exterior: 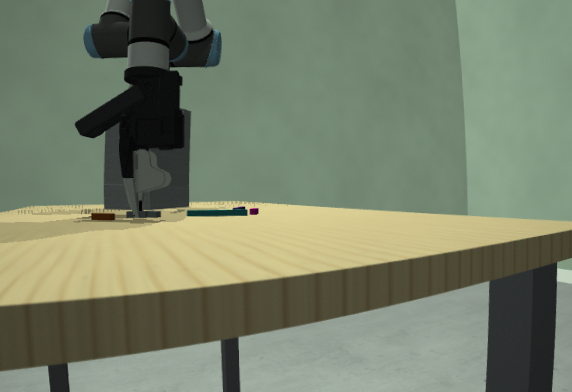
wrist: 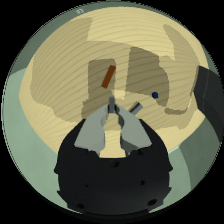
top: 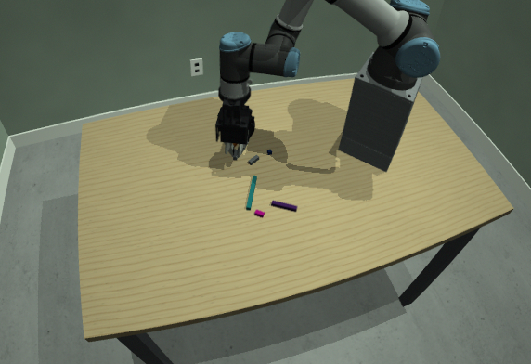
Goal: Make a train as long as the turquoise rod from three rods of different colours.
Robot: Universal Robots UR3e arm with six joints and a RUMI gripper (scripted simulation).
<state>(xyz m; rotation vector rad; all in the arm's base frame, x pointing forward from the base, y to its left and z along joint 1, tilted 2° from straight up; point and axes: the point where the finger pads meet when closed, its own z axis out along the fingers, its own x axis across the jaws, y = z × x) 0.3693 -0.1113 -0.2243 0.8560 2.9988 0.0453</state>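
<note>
My gripper (top: 234,152) (exterior: 137,209) (wrist: 111,105) is down at the table top, shut on a short grey rod (wrist: 111,101) that still lies at table level. A second grey rod (top: 252,160) (wrist: 134,106) lies just to the right of the fingers. A small blue rod (top: 269,151) (wrist: 155,94) lies beyond it. An orange rod (exterior: 102,216) (wrist: 108,76) lies just past the fingers, mostly hidden by the gripper in the top view. The turquoise rod (top: 252,192) (exterior: 217,213) lies nearer the table's middle, with a magenta rod (top: 259,214) (exterior: 254,211) and a purple rod (top: 284,205) near its front end.
The rods lie on a wooden table (top: 139,243) (exterior: 300,262). The robot's dark pedestal (top: 376,123) (exterior: 112,177) stands at the back right of the table. The arm reaches over the back of the table.
</note>
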